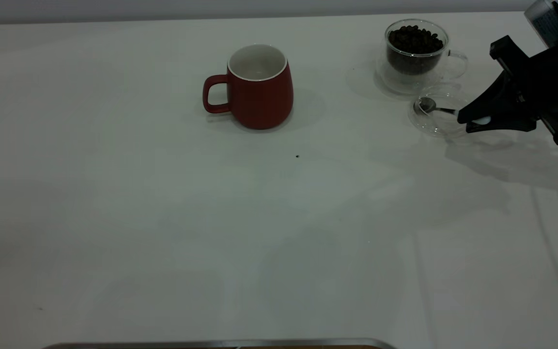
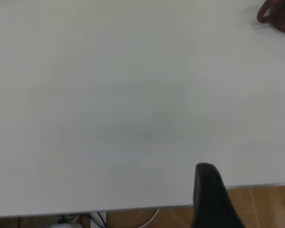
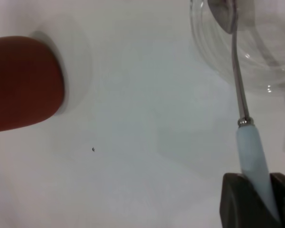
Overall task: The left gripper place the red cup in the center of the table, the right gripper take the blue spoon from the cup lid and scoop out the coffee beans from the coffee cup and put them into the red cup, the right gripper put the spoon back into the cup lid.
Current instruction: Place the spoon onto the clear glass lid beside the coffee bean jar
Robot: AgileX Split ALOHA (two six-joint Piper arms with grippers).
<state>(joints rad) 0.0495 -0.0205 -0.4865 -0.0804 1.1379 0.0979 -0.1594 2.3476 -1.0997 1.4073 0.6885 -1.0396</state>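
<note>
The red cup [image 1: 259,92] stands upright near the middle of the table [image 1: 162,218], its handle toward the left and nothing showing inside. At the far right, my right gripper [image 1: 472,121] is shut on the pale handle of the blue spoon [image 1: 446,110]. The spoon's steel bowl lies over the cup lid [image 1: 424,127]. The right wrist view shows the handle of the blue spoon [image 3: 251,152] pinched in the right gripper [image 3: 259,185], with the cup lid [image 3: 270,71] and red cup [image 3: 19,80] beyond. Behind the lid, the coffee cup [image 1: 414,68] holds coffee beans [image 1: 414,39]. My left gripper [image 2: 254,180] is open over the table's front edge.
A tiny dark speck [image 1: 297,156] lies on the table in front of the red cup. In the left wrist view, the red cup [image 2: 280,14] is far off at a corner, and the table edge [image 2: 133,209] runs near the gripper, with wooden floor beyond.
</note>
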